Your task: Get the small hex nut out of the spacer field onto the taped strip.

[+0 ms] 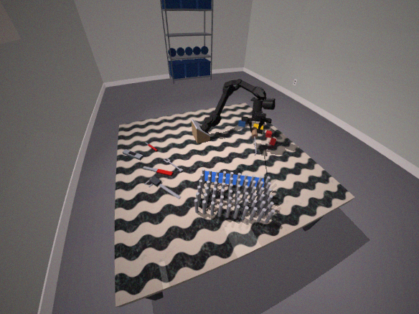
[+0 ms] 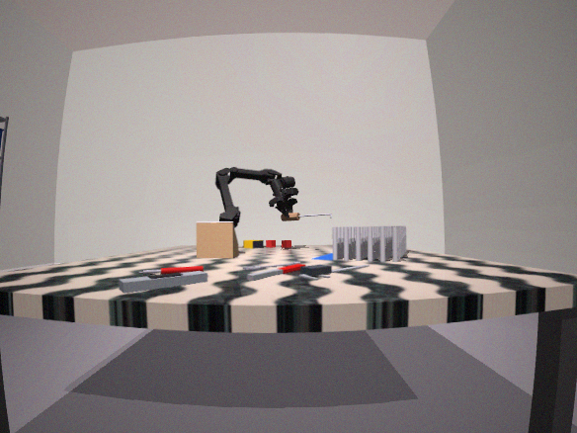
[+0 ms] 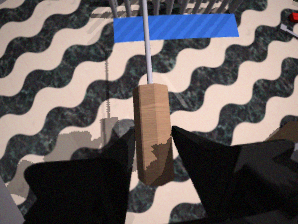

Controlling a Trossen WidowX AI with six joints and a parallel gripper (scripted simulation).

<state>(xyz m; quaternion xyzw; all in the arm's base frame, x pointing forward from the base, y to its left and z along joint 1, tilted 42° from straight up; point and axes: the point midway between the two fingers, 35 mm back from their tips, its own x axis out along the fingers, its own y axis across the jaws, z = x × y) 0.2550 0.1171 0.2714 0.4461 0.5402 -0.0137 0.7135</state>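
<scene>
Short of the blue strip (image 1: pixel 234 178) (image 2: pixel 324 257) (image 3: pixel 175 27), the end effector (image 1: pixel 256 130) (image 2: pixel 288 214) (image 3: pixel 153 131) grips the hook tool's wooden handle (image 1: pixel 255 132) (image 2: pixel 290 216) (image 3: pixel 153 131), a sound hold; its thin shaft (image 1: pixel 255 146) (image 2: pixel 313 216) (image 3: pixel 148 55) looks light, stiff

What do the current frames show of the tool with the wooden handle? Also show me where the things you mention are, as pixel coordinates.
The wooden-handled tool (image 1: pixel 255 132) (image 2: pixel 290 216) (image 3: pixel 154 130) has a short, faceted, light brown grip and a thin, straight grey metal shaft. In the exterior view the shaft's far end seems to have a small bent tip. The pincer (image 1: pixel 257 129) (image 2: pixel 288 214) (image 3: pixel 153 131) is shut on the grip, one finger on each side, holding the tool roughly level above the table, its shaft pointing towards the spacers (image 1: pixel 229 204) (image 2: pixel 370 243) (image 3: pixel 197 7).
</scene>
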